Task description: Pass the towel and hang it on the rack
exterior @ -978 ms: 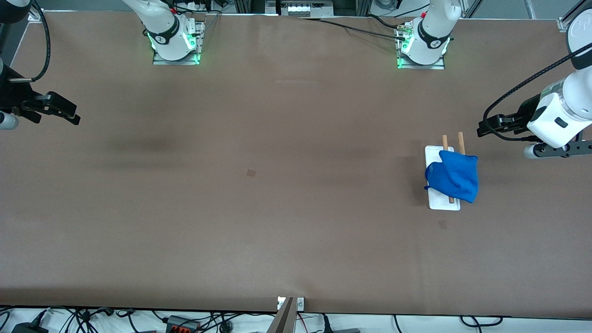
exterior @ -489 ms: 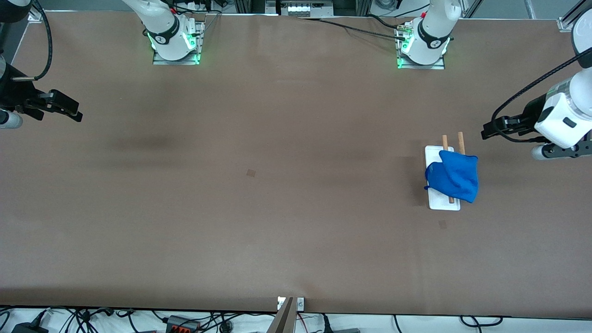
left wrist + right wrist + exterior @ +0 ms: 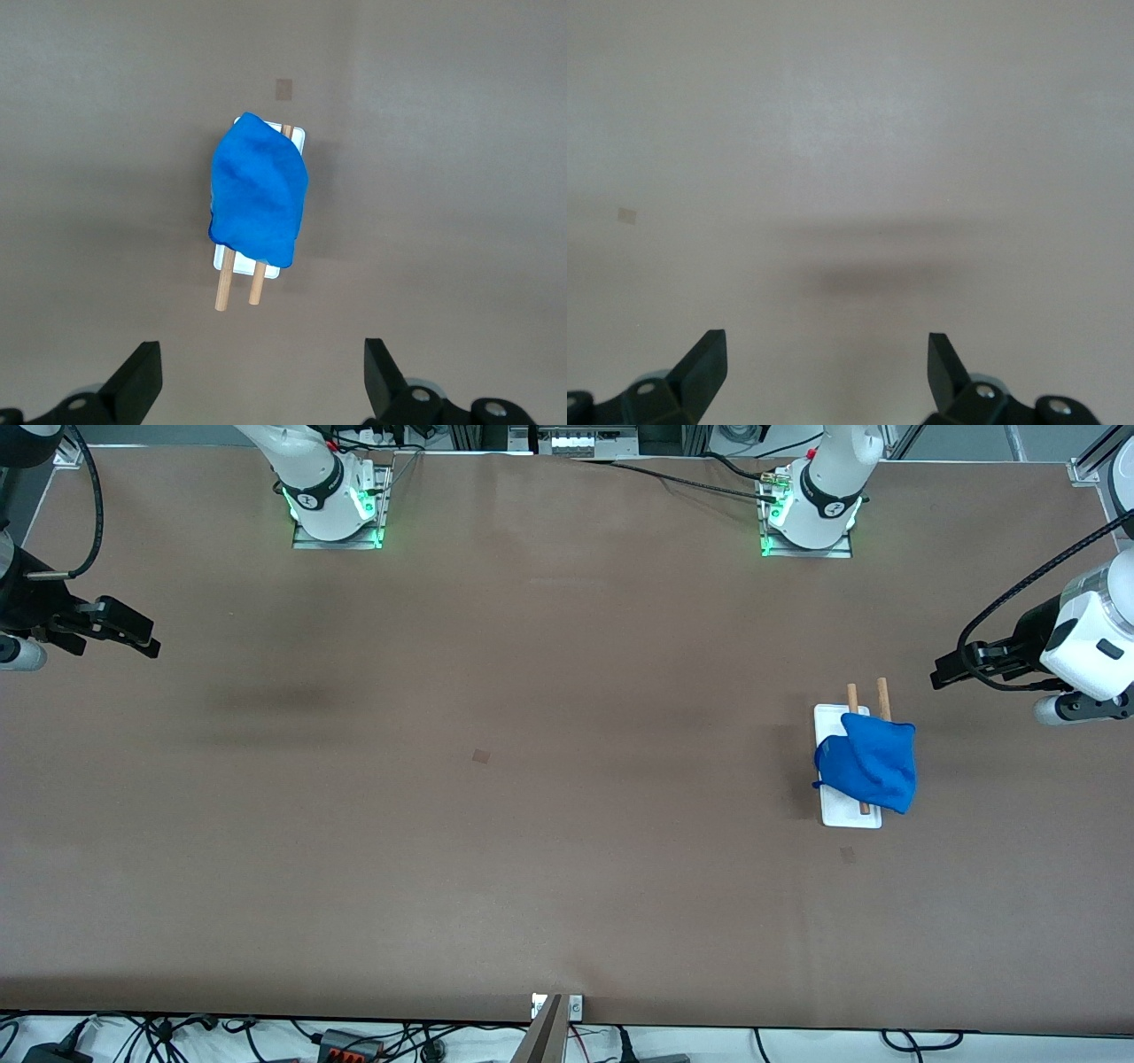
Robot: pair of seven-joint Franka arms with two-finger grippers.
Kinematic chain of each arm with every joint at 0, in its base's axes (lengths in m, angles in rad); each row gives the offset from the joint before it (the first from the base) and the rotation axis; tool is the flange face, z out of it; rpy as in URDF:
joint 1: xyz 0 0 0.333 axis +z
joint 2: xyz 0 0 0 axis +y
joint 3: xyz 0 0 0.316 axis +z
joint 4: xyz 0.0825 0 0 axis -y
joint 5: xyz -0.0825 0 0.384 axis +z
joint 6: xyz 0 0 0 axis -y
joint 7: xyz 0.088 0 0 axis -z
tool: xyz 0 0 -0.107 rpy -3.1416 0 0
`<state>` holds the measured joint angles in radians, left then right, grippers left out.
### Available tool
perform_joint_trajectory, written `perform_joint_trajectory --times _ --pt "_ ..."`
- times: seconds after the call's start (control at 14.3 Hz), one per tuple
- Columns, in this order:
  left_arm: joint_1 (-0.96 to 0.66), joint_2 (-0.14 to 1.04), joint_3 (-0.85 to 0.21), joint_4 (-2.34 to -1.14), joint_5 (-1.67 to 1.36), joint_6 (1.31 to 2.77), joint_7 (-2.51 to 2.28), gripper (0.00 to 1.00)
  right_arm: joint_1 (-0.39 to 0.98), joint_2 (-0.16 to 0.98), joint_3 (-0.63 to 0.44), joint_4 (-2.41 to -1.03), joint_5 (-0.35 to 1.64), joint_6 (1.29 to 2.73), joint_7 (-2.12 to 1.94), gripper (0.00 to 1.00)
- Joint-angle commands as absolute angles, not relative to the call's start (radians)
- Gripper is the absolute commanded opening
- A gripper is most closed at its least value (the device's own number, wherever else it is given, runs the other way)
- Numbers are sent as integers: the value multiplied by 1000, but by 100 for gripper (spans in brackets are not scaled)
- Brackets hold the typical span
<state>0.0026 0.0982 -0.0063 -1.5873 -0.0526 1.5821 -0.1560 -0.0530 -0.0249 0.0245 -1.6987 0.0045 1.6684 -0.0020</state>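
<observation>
Toward the left arm's end of the table (image 3: 532, 868), the towel (image 3: 868, 766) lies draped over the rack (image 3: 846, 815), covering most of both rods. Up over bare table near the rack, the left gripper (image 3: 941, 676) is spread wide and empty. Over the table's right-arm end, the right gripper (image 3: 146, 645) is likewise spread and empty.

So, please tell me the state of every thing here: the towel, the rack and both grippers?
towel: draped over both rods of the rack, not held.
rack: upright on the table toward the left arm's end, carrying the towel.
left gripper: open, empty, above the table beside the rack.
right gripper: open, empty, above the table's right-arm end.
</observation>
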Motion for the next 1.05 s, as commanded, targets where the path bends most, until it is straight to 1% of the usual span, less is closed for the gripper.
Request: perform_joint_trajectory --times 0.0,0.28,0.98 --pt "5 94 -15 -1581 -26 1594 -175 100 -63 -37 37 -1692 -8 1647 -12 100" --pt "8 97 -9 -1580 -41 1589 -198 100 -60 -38 38 -1694 -8 1626 -11 100" --pt "5 95 -18 -1580 -43 1572 -129 100 -60 -40 38 -1693 -8 1634 -11 100"
